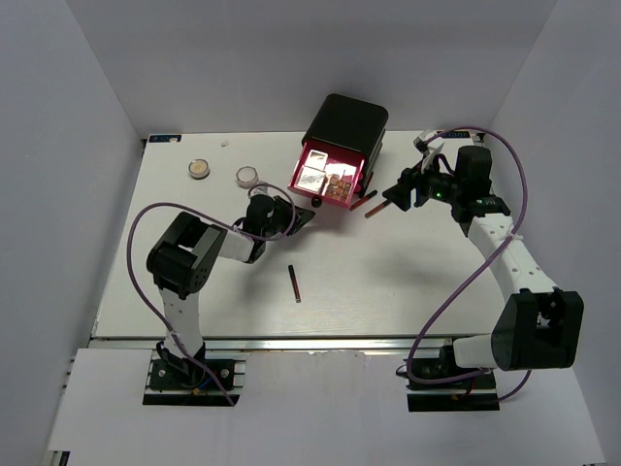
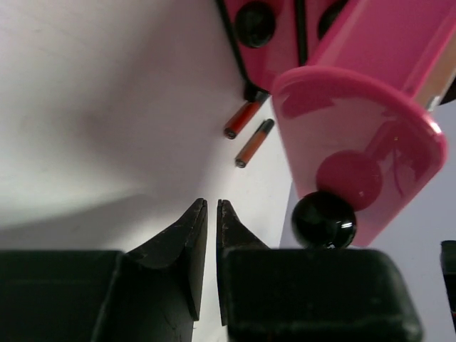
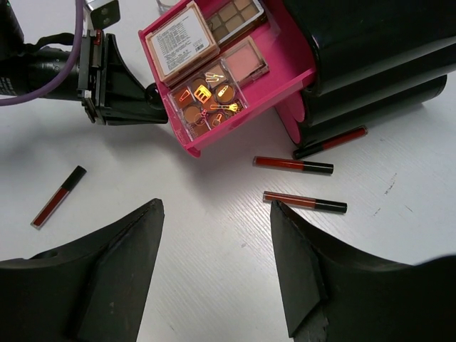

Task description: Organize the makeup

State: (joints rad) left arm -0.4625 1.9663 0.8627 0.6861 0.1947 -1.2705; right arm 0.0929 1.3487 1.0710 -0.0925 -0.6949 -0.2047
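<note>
The black box (image 1: 346, 124) has one pink drawer (image 1: 328, 178) pulled out, holding several flat palettes (image 3: 214, 64). My left gripper (image 1: 303, 216) is shut and empty, just left of the drawer's black knob (image 2: 323, 219). In the left wrist view its tips (image 2: 211, 206) are close together above bare table. My right gripper (image 1: 393, 198) is open and empty, right of the drawer and above the table (image 3: 217, 221). Three red-and-black sticks (image 3: 293, 165) (image 3: 305, 201) (image 3: 330, 142) lie by the box. Another stick (image 1: 294, 283) lies mid-table. Two round compacts (image 1: 199, 169) (image 1: 248, 176) sit at the back left.
The white table (image 1: 388, 291) is walled in by grey panels at the back and sides. Purple cables loop over both arms. Two of the sticks also show in the left wrist view (image 2: 242, 120) beside the box foot.
</note>
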